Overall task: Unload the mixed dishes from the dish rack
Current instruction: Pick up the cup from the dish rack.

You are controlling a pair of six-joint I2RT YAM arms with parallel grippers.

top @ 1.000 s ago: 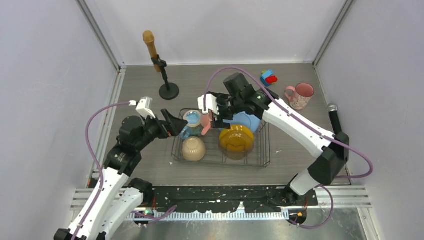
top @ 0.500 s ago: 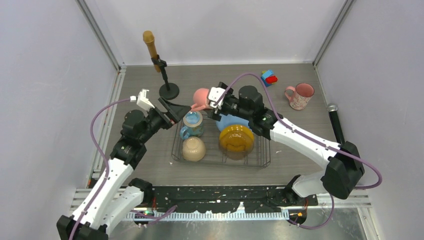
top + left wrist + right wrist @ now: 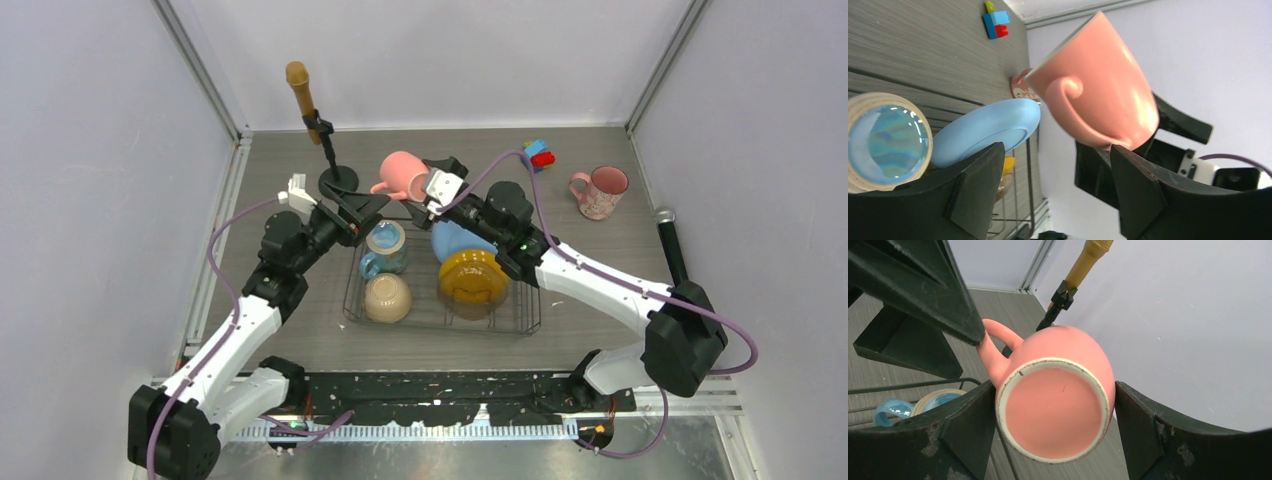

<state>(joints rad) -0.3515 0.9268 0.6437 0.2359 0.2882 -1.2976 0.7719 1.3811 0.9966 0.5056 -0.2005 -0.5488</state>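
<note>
My right gripper (image 3: 422, 184) is shut on the plain pink mug (image 3: 402, 175) and holds it in the air behind the dish rack (image 3: 525, 300). In the right wrist view the mug's base (image 3: 1054, 411) sits between both pads. My left gripper (image 3: 372, 207) is open, just left of the mug. One left fingertip (image 3: 975, 335) is at the mug's handle. In the left wrist view the mug (image 3: 1100, 85) hangs above my open jaws. The rack holds the blue mug (image 3: 385, 246), beige bowl (image 3: 387, 297), yellow plate (image 3: 472, 279) and light-blue plate (image 3: 455, 240). The speckled pink mug (image 3: 600, 191) stands on the table at the right.
A black stand with a brown microphone (image 3: 325, 135) stands just behind the left gripper. A red-blue toy block (image 3: 538, 154) lies at the back right. A second microphone (image 3: 672, 240) lies along the right edge.
My right gripper has lifted the pink mug higher and carried it back. My left gripper has risen and swung toward the mug.
</note>
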